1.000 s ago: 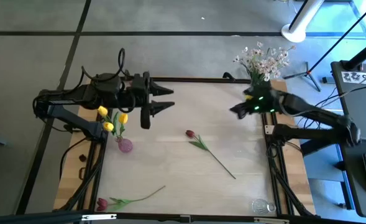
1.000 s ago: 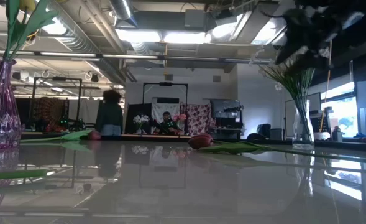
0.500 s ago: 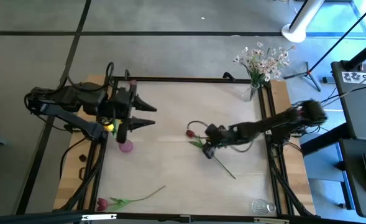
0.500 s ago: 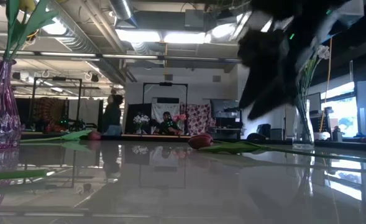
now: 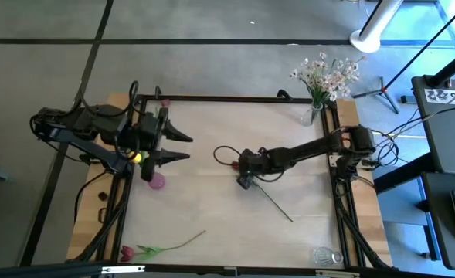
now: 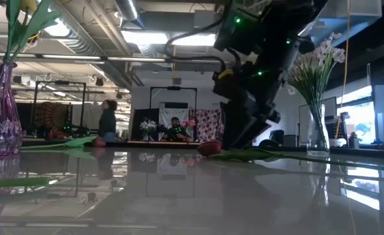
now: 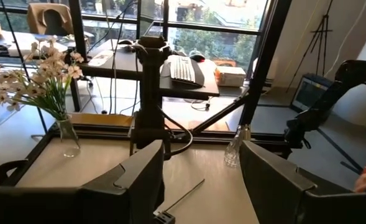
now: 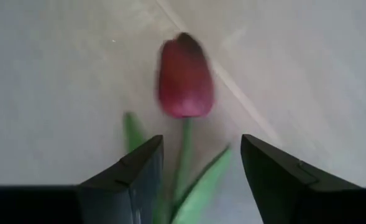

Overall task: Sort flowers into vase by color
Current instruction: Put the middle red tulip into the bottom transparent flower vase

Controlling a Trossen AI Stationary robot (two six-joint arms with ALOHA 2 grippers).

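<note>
Operator: State the step in hand.

Technician: Approach for pickup. The right gripper [image 5: 244, 171] is low over mid-table with its fingers [image 8: 133, 171] spread apart, empty, straddling the stem of the dark red tulip [image 8: 184, 78]. The bloom lies just ahead of the fingertips, flat on the table [image 5: 212, 208].

Operator: Left arm?

Technician: The left gripper [image 5: 179, 147] waits above the purple vase [image 5: 156, 181] holding the yellow tulips [image 5: 137, 157]. Its jaws stand wide and carry nothing.

Operator: Next move?

Technician: Probably lower until the fingers flank the stem, then close on it below the bloom. A thin stem may slip; centre it first. A second red tulip [image 5: 126, 252] lies at the near edge. The white-pink spray [image 5: 327, 75] stands in a clear vase [image 5: 312, 113].
</note>
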